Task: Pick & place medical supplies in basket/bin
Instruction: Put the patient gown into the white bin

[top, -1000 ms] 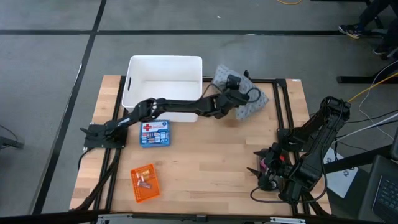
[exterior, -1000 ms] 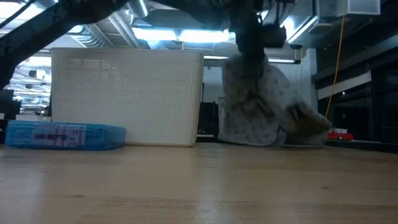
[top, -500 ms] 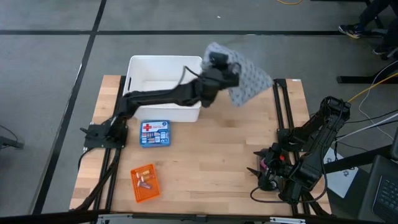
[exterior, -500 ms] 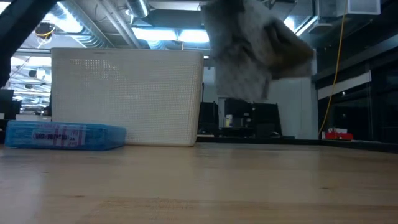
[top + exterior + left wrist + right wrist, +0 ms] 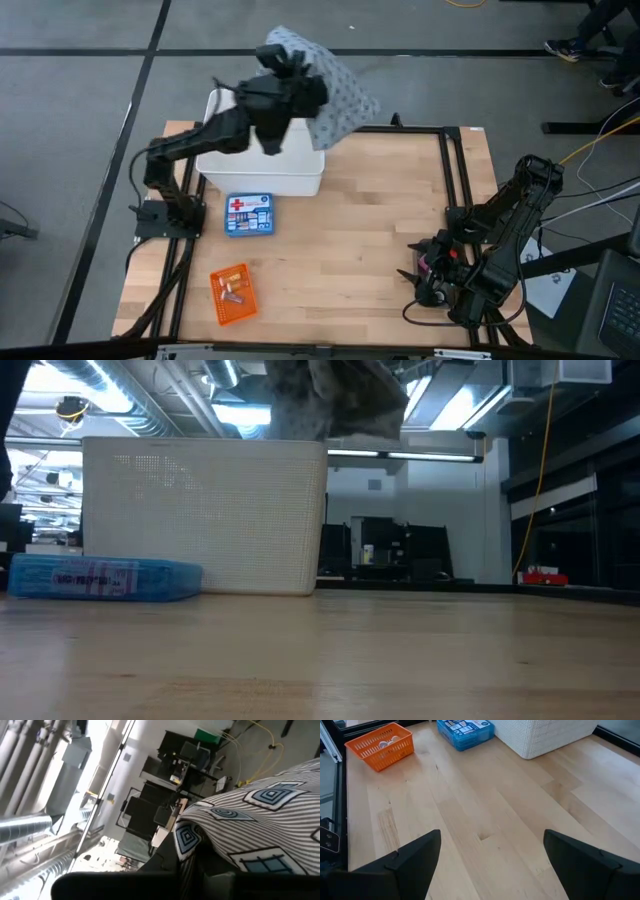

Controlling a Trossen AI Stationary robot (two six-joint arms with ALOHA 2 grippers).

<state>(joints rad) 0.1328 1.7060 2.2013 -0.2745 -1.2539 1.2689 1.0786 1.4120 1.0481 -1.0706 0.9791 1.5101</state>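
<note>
We've got the left pincer clenched on the grey dotted pack, holding it up in the air over the far right corner of the white tub. In the low view the pack hangs above the tub's rim, not touching it, w/ most of its bulk past the rim's right end. So by our read the step in hand is the carry: pack lifted, not yet dropped in. We'd judge it needs to come a bit further over the tub before letting go, else it could catch the rim and slide off outside.

The right pincer is released, fingers spread wide, nothing between them, parked low near the right front corner of the surface; that arm looks to be waiting.

What's done, as far as we see: the orange basket near the front left already has a few small pieces in it. A blue first-aid box lies on the surface just in front of the tub, not yet binned, if it's part of the job at all.

Hard to tell:
- tub's inside is partly covered by the left arm, so we can't say what's in it
- basket contents too small to ID
- no dark tray visible anywhere
- left wrist view is partly filled w/ patterned fabric; its own fingers don't show clearly there
- something pinkish sits by the right arm's wrist; can't make it out.
</note>
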